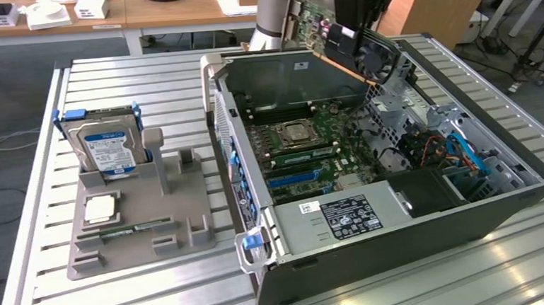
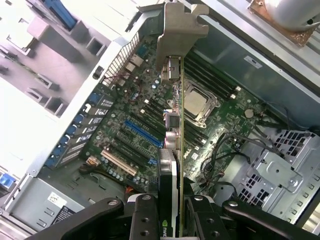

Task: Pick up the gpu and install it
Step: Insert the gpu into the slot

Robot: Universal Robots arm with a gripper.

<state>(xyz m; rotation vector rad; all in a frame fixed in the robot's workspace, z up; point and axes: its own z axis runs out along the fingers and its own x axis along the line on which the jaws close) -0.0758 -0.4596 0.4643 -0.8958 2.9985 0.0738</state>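
One gpu [image 1: 338, 31], flat green-and-black card, clamped in your black gripper [image 2: 172, 212], hangs at twelve o'clock over the open dark-grey case [image 1: 402, 258]; align its edge with the blue plastic slot [image 2: 144, 134].

The open computer case [image 1: 429, 235] lies on the counter [image 1: 120, 303] toward the exterior view's right, with the motherboard [image 1: 310, 157] on its floor and the power supply [image 1: 347, 215] at its near end. Left of it stands a holder [image 1: 195, 200], the hard drive [image 1: 106, 148] upright at its back and a memory stick [image 1: 126, 232] in front. The gpu [image 1: 326, 25], clamped in the end effector [image 2: 172, 205], hangs above the case's far end.
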